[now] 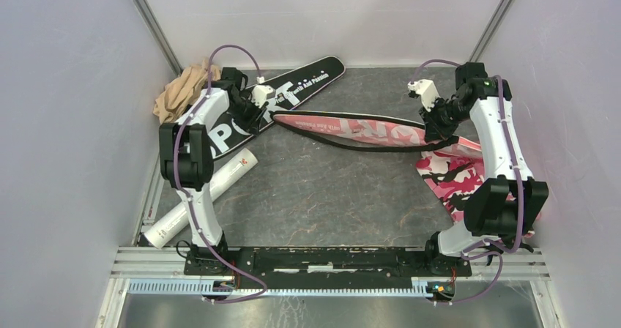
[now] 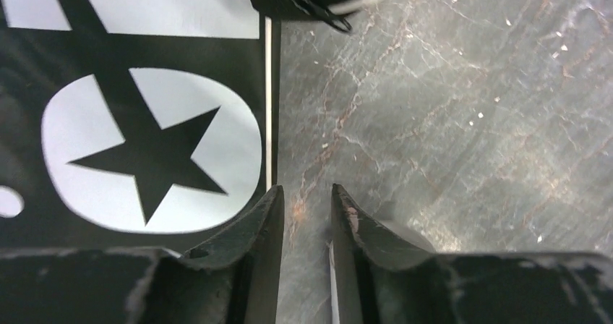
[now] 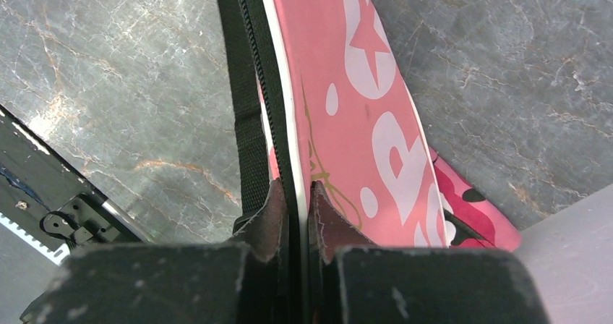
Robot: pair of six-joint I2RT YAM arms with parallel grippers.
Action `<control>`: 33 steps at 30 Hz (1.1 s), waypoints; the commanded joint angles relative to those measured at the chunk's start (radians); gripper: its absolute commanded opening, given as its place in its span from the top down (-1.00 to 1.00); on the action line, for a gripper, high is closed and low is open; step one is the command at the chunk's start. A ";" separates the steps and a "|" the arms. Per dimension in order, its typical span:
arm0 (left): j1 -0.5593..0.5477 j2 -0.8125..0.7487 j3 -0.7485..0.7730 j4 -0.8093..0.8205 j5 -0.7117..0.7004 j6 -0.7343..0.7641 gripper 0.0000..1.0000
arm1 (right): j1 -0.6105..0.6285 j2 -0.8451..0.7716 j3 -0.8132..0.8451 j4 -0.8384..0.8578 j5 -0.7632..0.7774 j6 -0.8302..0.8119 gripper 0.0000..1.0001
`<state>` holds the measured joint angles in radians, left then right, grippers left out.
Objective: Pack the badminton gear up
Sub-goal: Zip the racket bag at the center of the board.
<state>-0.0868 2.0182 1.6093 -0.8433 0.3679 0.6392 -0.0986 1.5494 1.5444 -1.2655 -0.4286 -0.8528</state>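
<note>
While the right gripper [image 3: 296,190] is clamped on the zip-side edge of the pink bag [image 1: 351,129] at its right end, the left gripper [image 2: 303,194] hangs with its jaws a little apart and empty over bare table [image 1: 329,196], just beside the long edge of the black bag [image 1: 315,74] at the far left. The white tube [image 1: 220,185] lies at the near left, not yet packed.

The step in hand looks like opening the pink bag for loading. To do it well, the right grip should stay firm on the piping. The left fingers should take the bag's opposite lip rather than the black bag's edge beside them, and pull gently so the zip mouth gapes.

Big white letters on the black bag read "SPORT", the O holding a black star. A smaller line beside it seems to read "North And Passion", though it is too small to be sure. The pink bag carries like lettering in white, only partly legible. The tube bears a small red mark that cannot be read.
</note>
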 commanded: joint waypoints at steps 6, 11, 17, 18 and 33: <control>-0.007 -0.249 0.015 -0.011 0.213 0.231 -0.53 | 0.002 -0.014 0.035 0.009 -0.009 -0.018 1.00; -0.126 -0.249 0.027 0.092 0.241 0.304 -0.83 | 0.023 -0.015 0.052 0.008 -0.023 -0.032 1.00; -0.296 -0.171 0.036 0.238 0.155 0.415 -0.92 | 0.055 -0.008 0.081 0.008 -0.025 -0.051 1.00; -0.316 -0.152 0.038 0.272 0.129 0.419 -0.92 | 0.058 -0.008 0.083 0.008 -0.021 -0.056 1.00; -0.377 -0.064 0.103 0.274 0.106 0.430 0.77 | 0.074 0.043 0.249 0.010 -0.010 -0.087 1.00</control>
<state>-0.4641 2.0186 1.6970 -0.5735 0.4671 1.0492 -0.0357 1.5970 1.6623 -1.2991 -0.4007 -0.8925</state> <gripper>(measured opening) 0.273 0.077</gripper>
